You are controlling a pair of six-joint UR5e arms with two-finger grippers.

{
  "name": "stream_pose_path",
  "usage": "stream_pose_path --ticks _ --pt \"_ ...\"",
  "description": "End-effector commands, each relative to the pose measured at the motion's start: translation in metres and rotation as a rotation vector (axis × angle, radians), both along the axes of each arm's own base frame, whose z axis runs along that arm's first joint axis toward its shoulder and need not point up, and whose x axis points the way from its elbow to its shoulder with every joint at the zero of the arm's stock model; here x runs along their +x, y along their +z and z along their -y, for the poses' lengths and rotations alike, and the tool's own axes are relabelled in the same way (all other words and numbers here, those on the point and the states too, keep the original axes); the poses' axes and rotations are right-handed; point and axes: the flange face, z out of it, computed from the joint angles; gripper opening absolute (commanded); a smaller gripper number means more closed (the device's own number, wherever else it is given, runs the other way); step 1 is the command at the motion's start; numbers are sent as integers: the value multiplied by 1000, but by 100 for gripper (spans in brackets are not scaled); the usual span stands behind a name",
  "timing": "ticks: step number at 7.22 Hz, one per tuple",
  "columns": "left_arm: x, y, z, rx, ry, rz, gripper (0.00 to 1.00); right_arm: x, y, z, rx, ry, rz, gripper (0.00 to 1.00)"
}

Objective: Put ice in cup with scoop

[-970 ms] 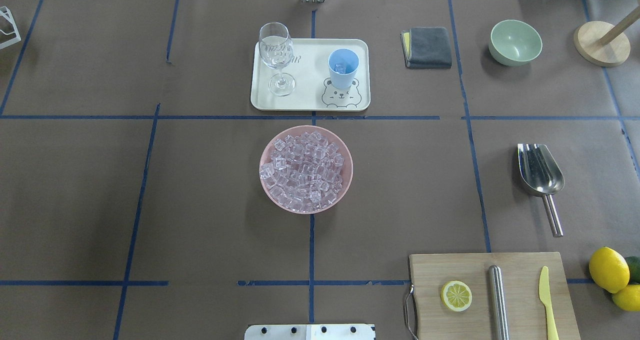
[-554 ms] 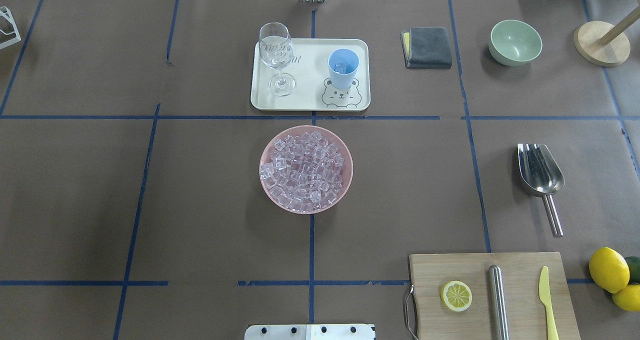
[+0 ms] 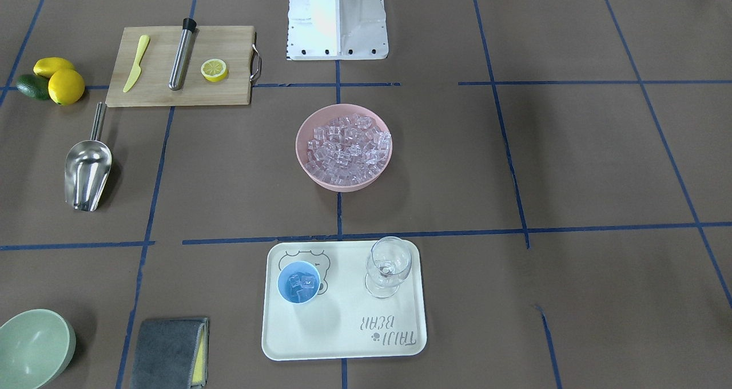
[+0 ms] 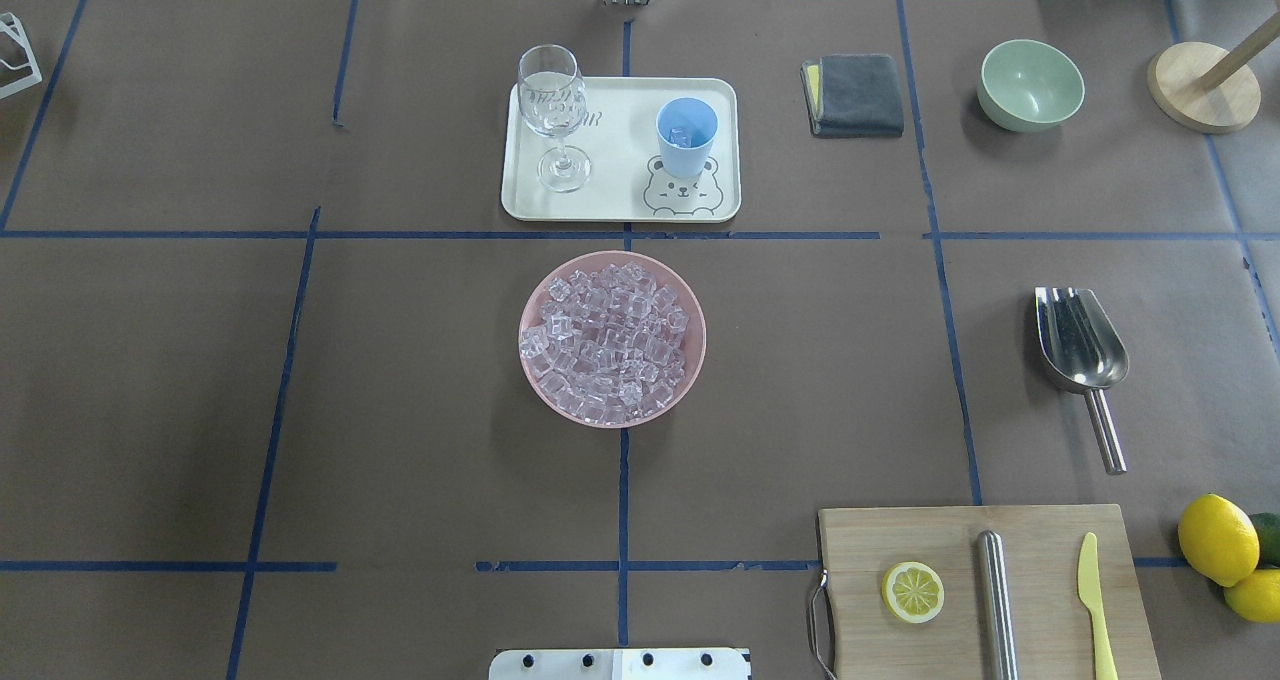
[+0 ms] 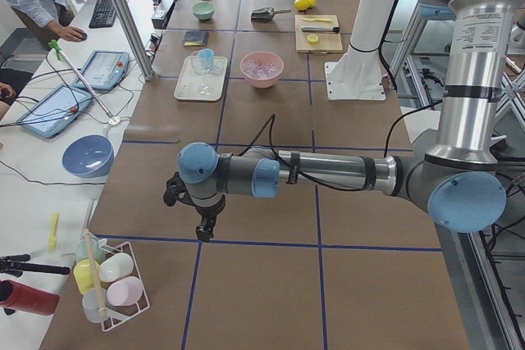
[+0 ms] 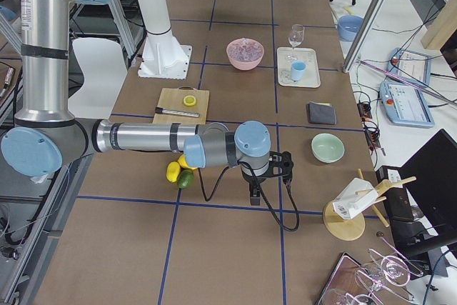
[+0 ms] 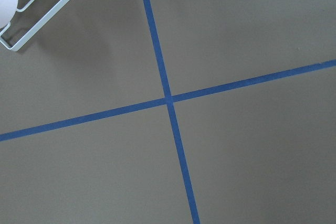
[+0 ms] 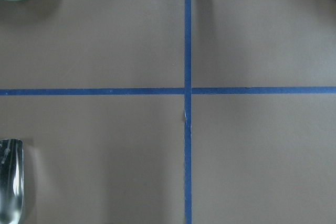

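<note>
The ice (image 4: 610, 340) fills a pink bowl (image 4: 530, 310) at the table's middle, and a few cubes lie in the light-blue cup (image 4: 686, 138), which stands upright on a white tray (image 4: 620, 200). The steel scoop (image 4: 1080, 345) lies loose and empty on the table to the right, handle toward the robot; its tip shows in the right wrist view (image 8: 10, 182). My left gripper (image 5: 201, 234) hangs over the table's left part and my right gripper (image 6: 255, 194) off beyond the scoop. Both show only in side views, so I cannot tell if they are open or shut.
A stemmed glass (image 4: 553, 110) shares the tray. A grey cloth (image 4: 856, 94), a pale green bowl (image 4: 1031, 84) and a wooden stand (image 4: 1200, 85) sit at the far right. A cutting board (image 4: 950, 550) with lemon slice, steel cylinder and yellow knife lies near, beside lemons (image 4: 1217, 538).
</note>
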Motion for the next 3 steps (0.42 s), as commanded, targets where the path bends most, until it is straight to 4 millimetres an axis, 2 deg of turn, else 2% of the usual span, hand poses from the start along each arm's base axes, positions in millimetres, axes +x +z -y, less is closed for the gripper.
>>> stream_pose_path --ticks 1,3 --pt "0 -1 1 2 0 0 100 0 1 0 -2 0 -1 100" --pt "0 -3 1 6 0 0 100 0 1 0 -3 1 0 100"
